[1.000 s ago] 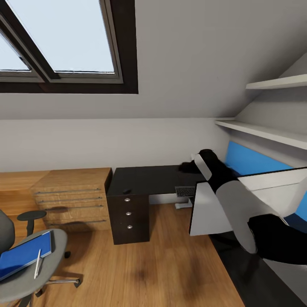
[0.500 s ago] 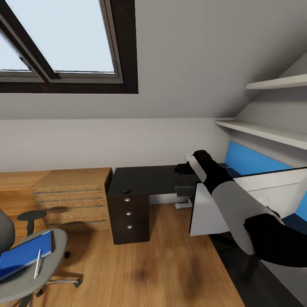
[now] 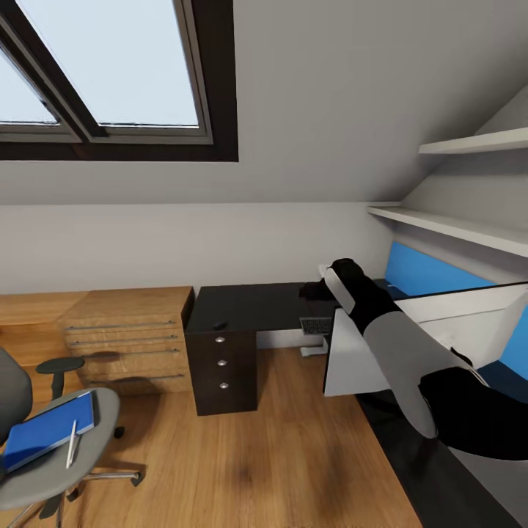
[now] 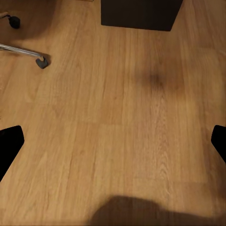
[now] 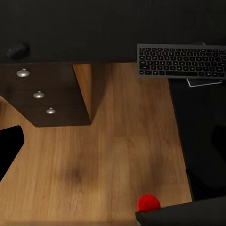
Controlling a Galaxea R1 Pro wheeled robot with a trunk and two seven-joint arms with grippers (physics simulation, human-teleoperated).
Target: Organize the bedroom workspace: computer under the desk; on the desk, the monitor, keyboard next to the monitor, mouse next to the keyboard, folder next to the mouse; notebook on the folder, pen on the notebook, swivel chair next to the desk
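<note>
View pulled back slightly versus earlier; folder and pen sat on swivel chair, left of desk. Both grippers spread wide, empty. Folder transfer still pending.

The right arm has glossy black joints and pale grey shells (seemingly smooth, unmarked).
</note>
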